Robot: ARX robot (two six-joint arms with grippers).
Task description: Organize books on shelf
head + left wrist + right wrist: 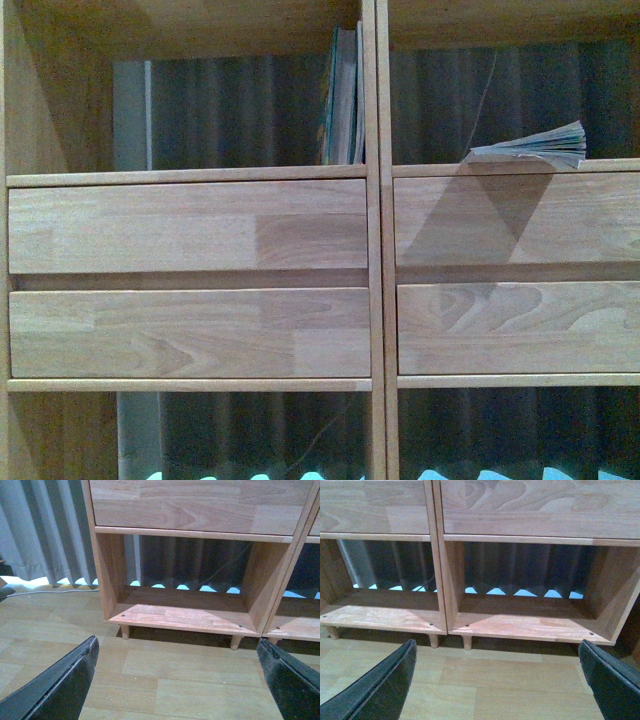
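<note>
Grey pleated curtains (230, 110) hang behind the light jointed-wood shelf (190, 225). Only the front view shows the upright teal books (343, 100) against the divider in the upper left compartment, and a floppy fanned book (535, 148) lying flat in the upper right. Wrist views add the pale plank floor (50, 610). The black left gripper (177, 645) and right gripper (497, 645) both gape wide.

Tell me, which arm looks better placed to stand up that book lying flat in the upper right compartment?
Probably the right. The right gripper is open, empty and faces the right column of the shelf, below the flat book. The left gripper is open too but faces the left column.
</note>
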